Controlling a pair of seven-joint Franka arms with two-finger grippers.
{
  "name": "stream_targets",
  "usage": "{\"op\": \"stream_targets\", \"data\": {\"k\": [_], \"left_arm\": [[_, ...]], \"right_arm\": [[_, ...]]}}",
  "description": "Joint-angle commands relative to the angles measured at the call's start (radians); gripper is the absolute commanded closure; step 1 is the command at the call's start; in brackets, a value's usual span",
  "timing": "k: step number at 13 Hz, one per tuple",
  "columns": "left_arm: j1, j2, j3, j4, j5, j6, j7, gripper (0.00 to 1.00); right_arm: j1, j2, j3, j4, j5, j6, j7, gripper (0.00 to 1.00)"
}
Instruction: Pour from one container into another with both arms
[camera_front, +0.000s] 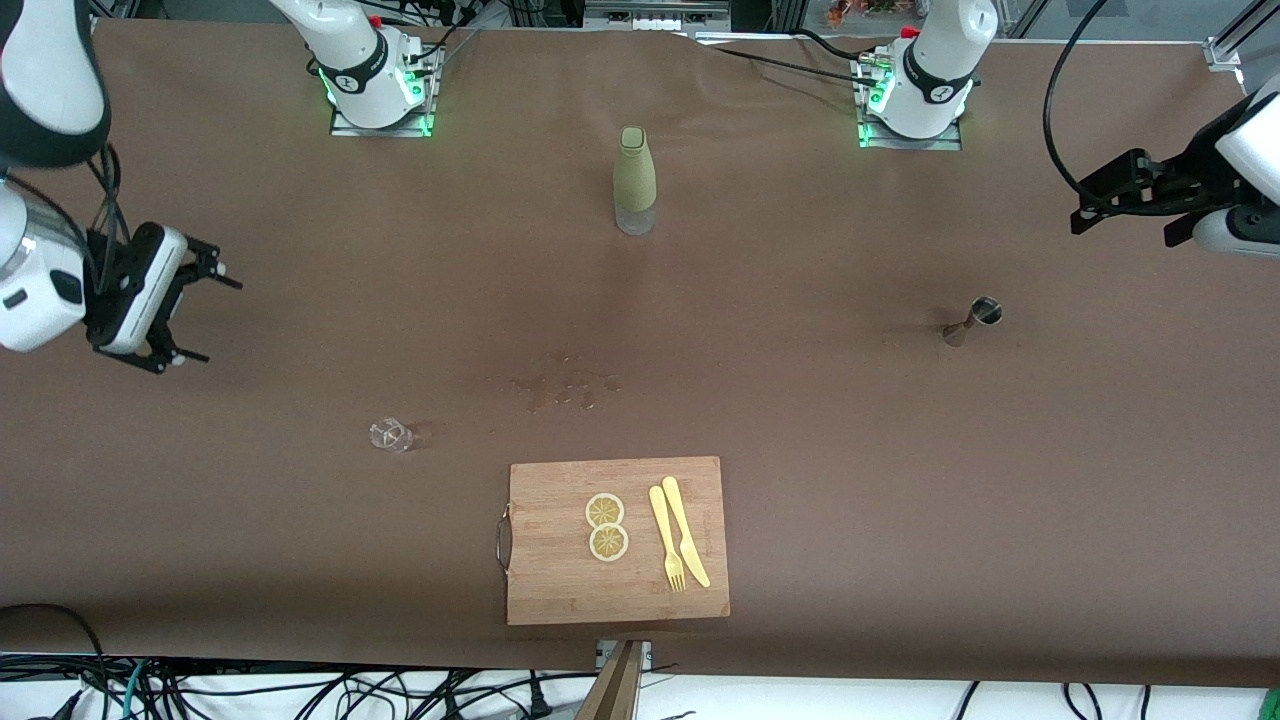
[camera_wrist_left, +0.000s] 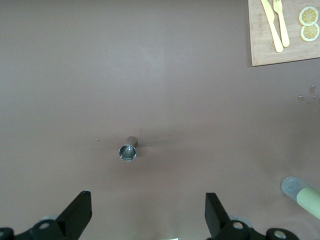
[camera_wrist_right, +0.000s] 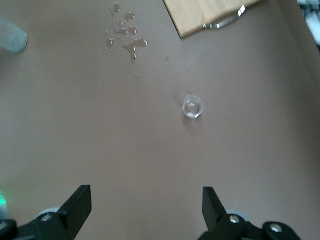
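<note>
Your left gripper (camera_wrist_left: 147, 220), jaws wide and empty, hangs above the upright jigger (camera_wrist_left: 128, 151) at its end of the desk; your right gripper (camera_wrist_right: 145, 215), equally wide, overlooks the glass cup (camera_wrist_right: 192, 107).

My two arms end in matt black grippers, the left gripper (camera_wrist_left: 147, 220) and right gripper (camera_wrist_right: 145, 212) both of hard plastic-looking fingers, the arm shells glossy white. Under them the table (camera_front: 850, 480) wears a matt brown covering, cloth or paper I cannot tell, faintly creased, with wet droplets (camera_front: 565, 387) glinting on it. The jigger (camera_front: 972, 320) is polished steel, bright at the rim. The glass cup (camera_front: 390, 435) is clear and shiny. The bottle (camera_front: 635, 180) has a dull green, fabric-like sleeve above a clear base. The cutting board (camera_front: 560, 580) is smooth pale wood with a metal handle; the fork (camera_front: 666, 540) and knife (camera_front: 686, 530) look like matt yellow plastic.
</note>
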Motion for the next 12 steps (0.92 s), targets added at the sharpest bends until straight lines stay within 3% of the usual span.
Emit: {"op": "stream_targets", "data": {"k": [1,7,12], "left_arm": [[0.001,0.004,-0.012,-0.01,0.023,0.007,0.012,0.0],[-0.004,0.054,-0.01,0.048,0.023,0.014,0.007,0.0],[0.01,0.055,-0.001,0.05,0.013,0.014,0.012,0.0]], "right_arm": [[0.075,-0.119,-0.058,-0.064,-0.062,-0.082,0.261,0.01],[0.284,-0.223,-0.192,-0.038,-0.145,-0.253,0.762,0.01],[0.285,-0.211,-0.192,0.017,-0.16,-0.291,0.796,0.01]]}}
